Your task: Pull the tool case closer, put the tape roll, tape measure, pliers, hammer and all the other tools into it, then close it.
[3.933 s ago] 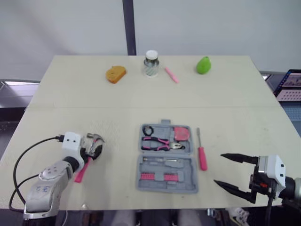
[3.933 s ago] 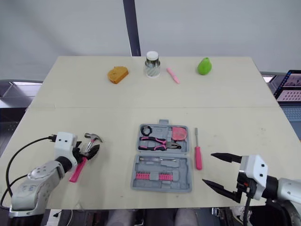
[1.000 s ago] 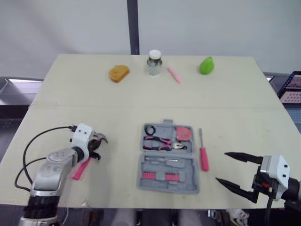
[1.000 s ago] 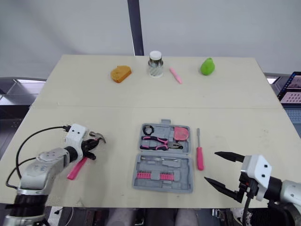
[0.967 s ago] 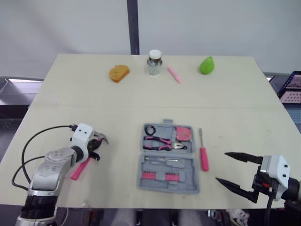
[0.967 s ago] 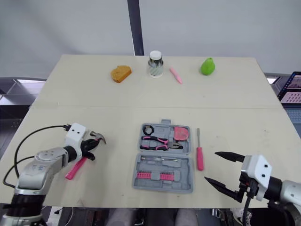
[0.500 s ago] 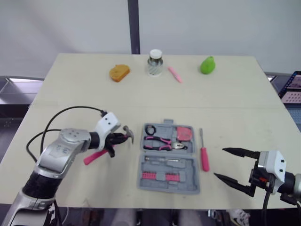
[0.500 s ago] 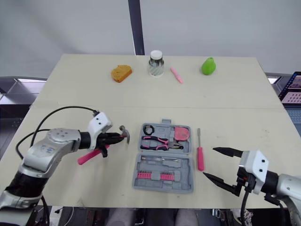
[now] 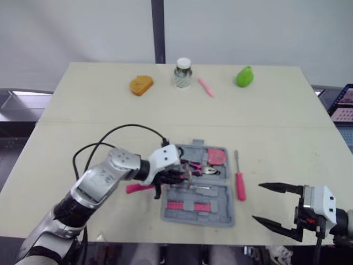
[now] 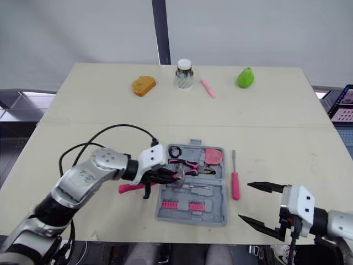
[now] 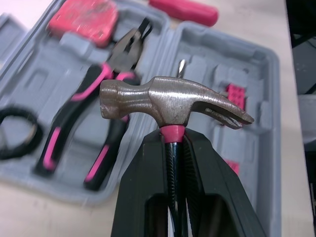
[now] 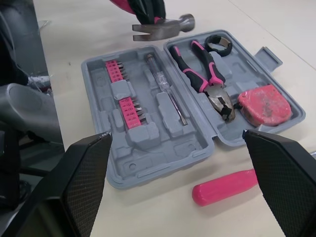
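Left gripper (image 11: 173,142) clamped on hammer (image 11: 168,101) over tool case (image 9: 223,192)

Its fingers are closed just under the steel head, as shown by the left wrist view, above the pliers (image 11: 98,113). By the head views the right gripper (image 9: 256,202) is shown spread wide, empty, near the screwdriver (image 9: 239,186).

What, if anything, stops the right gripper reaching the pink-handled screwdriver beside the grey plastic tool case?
Likely yes, nothing: the right gripper is open near the pink-handled screwdriver, bare table between them, and the left gripper is across the grey tool case.
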